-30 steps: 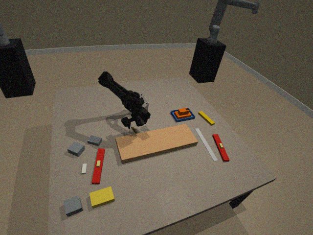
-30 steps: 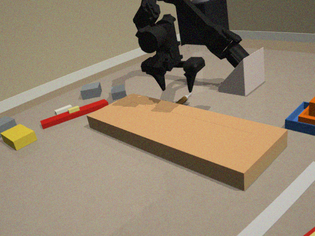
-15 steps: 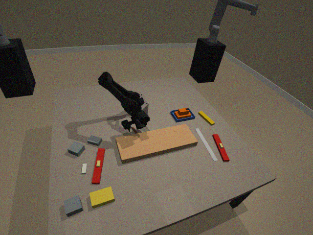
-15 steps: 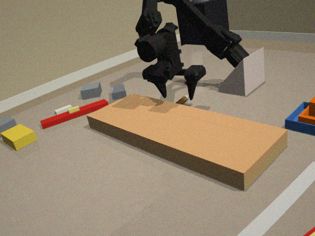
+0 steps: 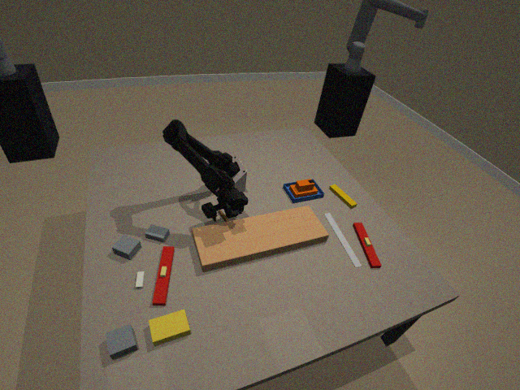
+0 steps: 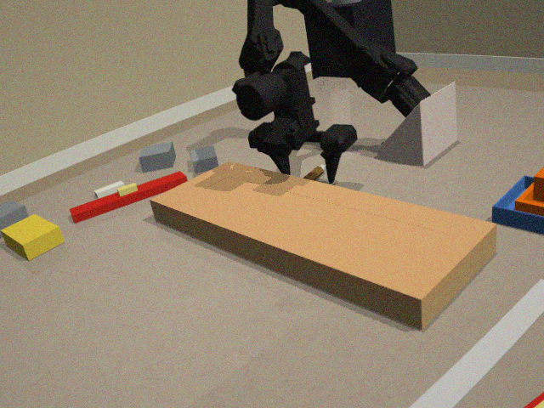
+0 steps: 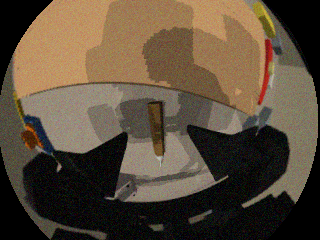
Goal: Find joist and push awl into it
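The awl (image 5: pixel 223 216) (image 6: pixel 314 173) (image 7: pixel 156 127), with a brown handle and pale metal tip, lies on the table along the floor panel's far edge. My gripper (image 6: pixel 309 177) (image 7: pixel 157 131) is open and low over it, its fingers on either side of the handle and apart from it. The wooden floor panel (image 5: pixel 268 239) (image 6: pixel 329 228) (image 7: pixel 65 55) lies flat, with the arm's shadow on one end. The orange stud finder (image 5: pixel 304 189) (image 6: pixel 531 202) (image 7: pixel 31 137) sits in the blue tray (image 5: pixel 308 198) (image 6: pixel 509 211) (image 7: pixel 42 132). The joist is hidden.
Beyond one panel end are a red level (image 5: pixel 167 257) (image 6: pixel 149 190), several grey blocks, a white piece (image 5: pixel 140 279) and a yellow block (image 5: pixel 169 326) (image 6: pixel 32 235). Beyond the other are a pale strip (image 5: pixel 342 240), another red level (image 5: pixel 363 235) and a yellow bar (image 5: pixel 342 196). A grey wedge (image 6: pixel 439 125) stands behind.
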